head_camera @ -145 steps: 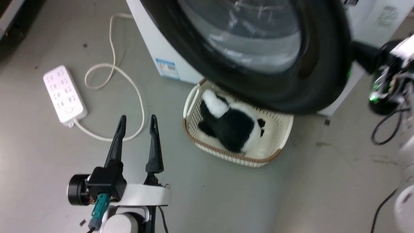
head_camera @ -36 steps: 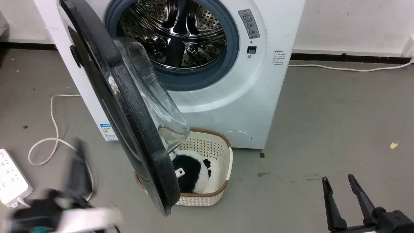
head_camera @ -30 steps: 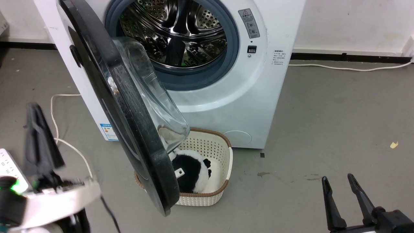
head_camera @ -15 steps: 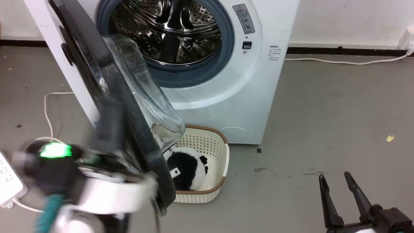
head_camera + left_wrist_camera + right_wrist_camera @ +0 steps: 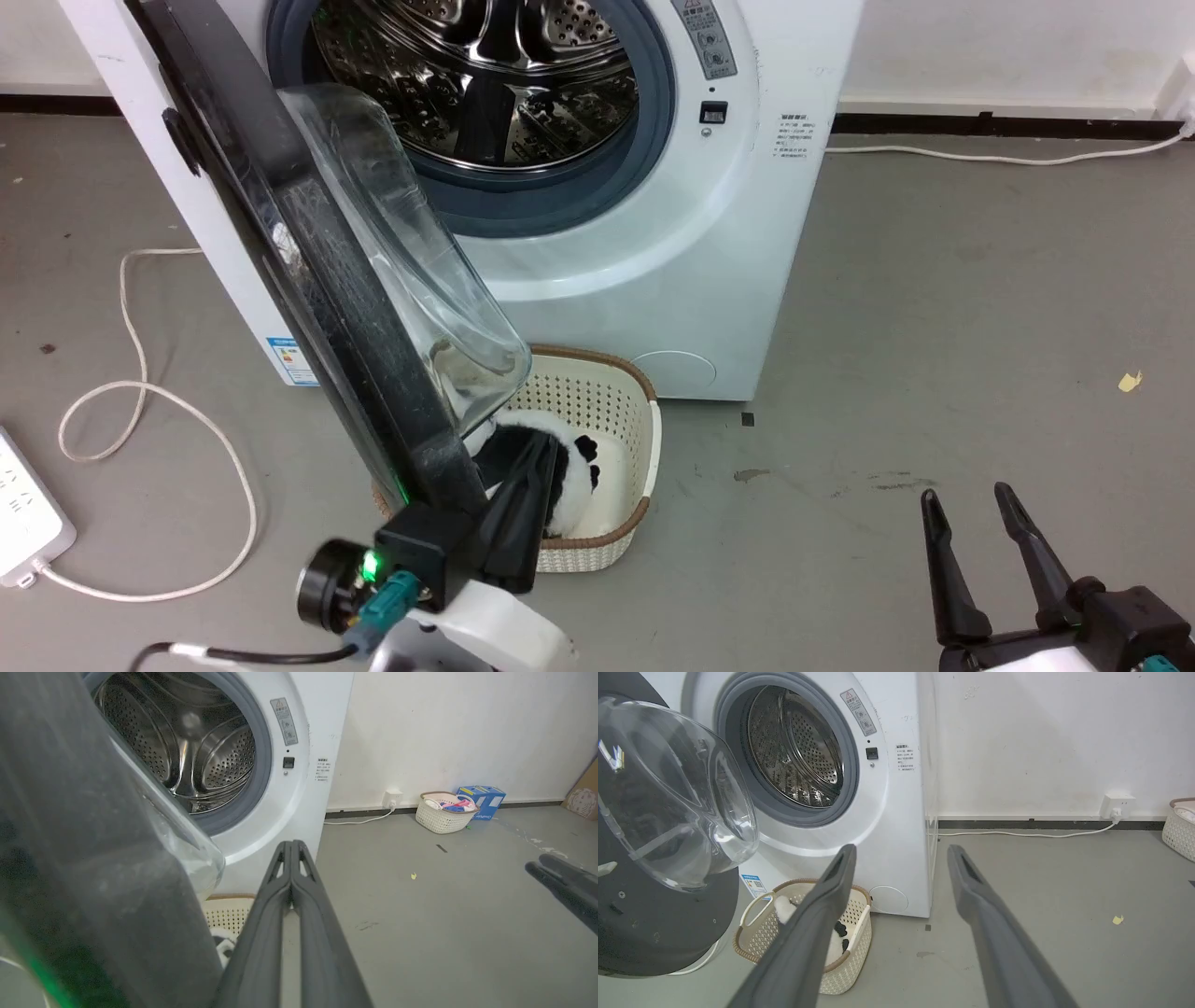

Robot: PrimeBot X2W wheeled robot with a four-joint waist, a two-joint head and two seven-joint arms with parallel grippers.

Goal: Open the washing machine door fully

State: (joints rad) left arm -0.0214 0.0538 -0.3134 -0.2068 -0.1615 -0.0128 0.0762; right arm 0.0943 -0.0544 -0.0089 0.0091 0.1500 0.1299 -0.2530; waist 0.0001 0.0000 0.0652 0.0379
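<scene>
Your left gripper (image 5: pixel 290 845), fingers pressed together and empty, sits just beside the bottom rim of the round black-ringed glass door (image 5: pixel 373 280), which stands half-swung off the big white washing machine's (image 5: pixel 653 280) left side, likely so it can push the door wider; the right gripper (image 5: pixel 965 492) idles with fingers spread.

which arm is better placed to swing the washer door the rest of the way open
Left. The left gripper, jaws shut, sits at the lower free edge of the washing machine door, on its glass side, so it can likely push it outward. The right gripper, open, is well away.
</scene>
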